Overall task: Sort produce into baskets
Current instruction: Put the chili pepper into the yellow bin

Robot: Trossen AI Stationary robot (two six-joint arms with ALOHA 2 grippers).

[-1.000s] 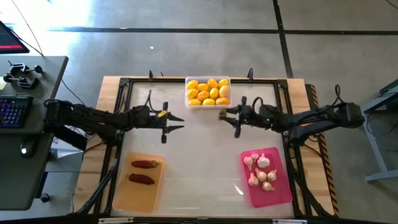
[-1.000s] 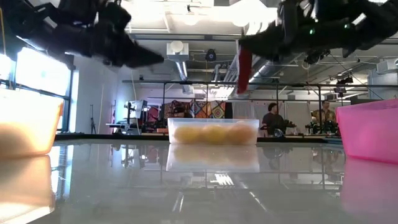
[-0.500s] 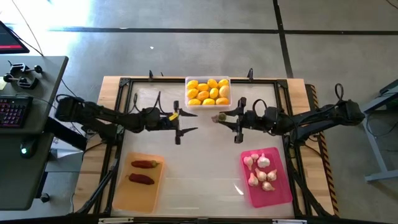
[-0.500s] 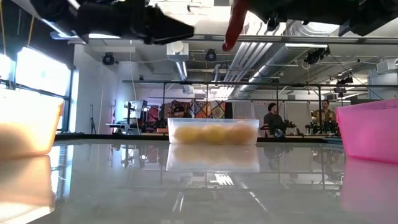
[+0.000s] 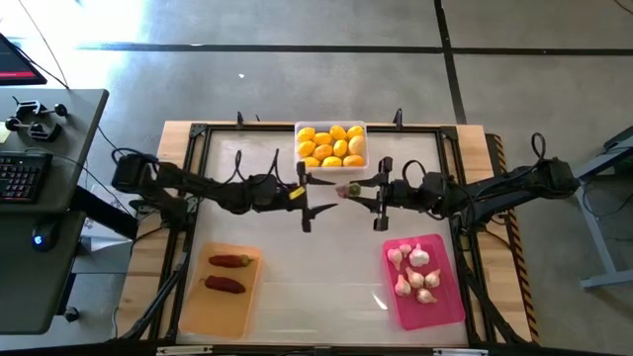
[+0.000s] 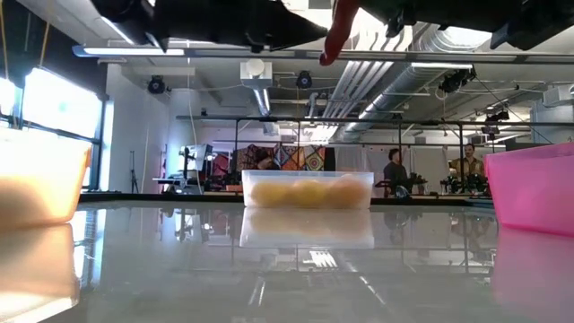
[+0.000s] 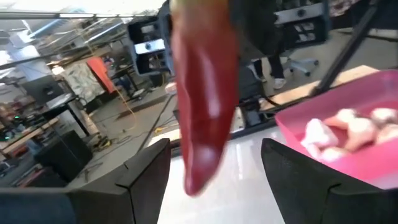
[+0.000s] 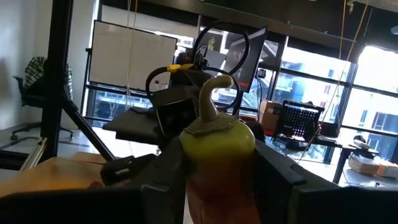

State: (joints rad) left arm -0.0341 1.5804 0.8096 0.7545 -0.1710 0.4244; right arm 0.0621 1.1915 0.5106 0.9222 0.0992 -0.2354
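My right gripper (image 5: pixel 356 190) is shut on a dark red chili pepper (image 7: pixel 202 93) above the table's middle. Its green stem end (image 8: pixel 216 134) points up and its tip (image 6: pixel 334 45) points down. My left gripper (image 5: pixel 331 195) is open. Its two fingers (image 7: pixel 146 180) stand on either side of the chili's lower end, with a gap showing on each side. The clear basket (image 5: pixel 300 166) of lemons sits at the far edge. The orange basket (image 5: pixel 193 307) holds two chilies, and the pink basket (image 5: pixel 450 307) holds garlic bulbs. My right gripper pinches the chili just below its green cap (image 8: pixel 217 146) between its two fingers (image 8: pixel 168 180). The fingers come level from the table's right side and lie across the chili. It hangs upright, stem up, lifted clear of the table.
The table's wooden frame (image 5: pixel 178 148) runs around the white top. Bare white surface lies between the three baskets, under both grippers. A desk with a keyboard (image 5: pixel 20 173) stands left of the table. People sit far back in the room (image 6: pixel 392 170).
My left gripper has gone toward the table's right edge, up to the chili, and has opened. My right gripper has gone up with the chili, which still hangs tip down.
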